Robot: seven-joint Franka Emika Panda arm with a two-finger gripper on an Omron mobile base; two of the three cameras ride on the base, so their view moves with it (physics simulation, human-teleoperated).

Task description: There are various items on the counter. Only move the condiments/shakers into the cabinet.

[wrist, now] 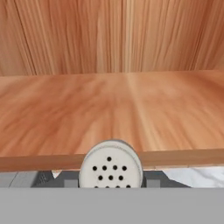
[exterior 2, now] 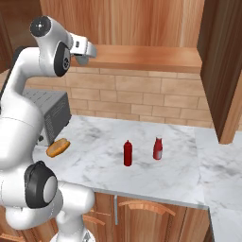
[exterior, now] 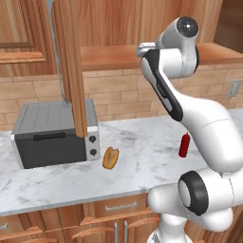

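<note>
fingers (wrist: 111, 186) clamped on shaker (wrist: 110, 166) at cabinet shelf (wrist: 109, 113) edge

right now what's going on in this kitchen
The robot arm has lifted the small grey shaker up to the wooden cabinet shelf; the pincer is shut on it at the shelf's front edge, and it has not been set down yet. Two red bottles stand on the marble counter, waiting their turn. The orange-brown bun lies beside the toaster oven.
</note>
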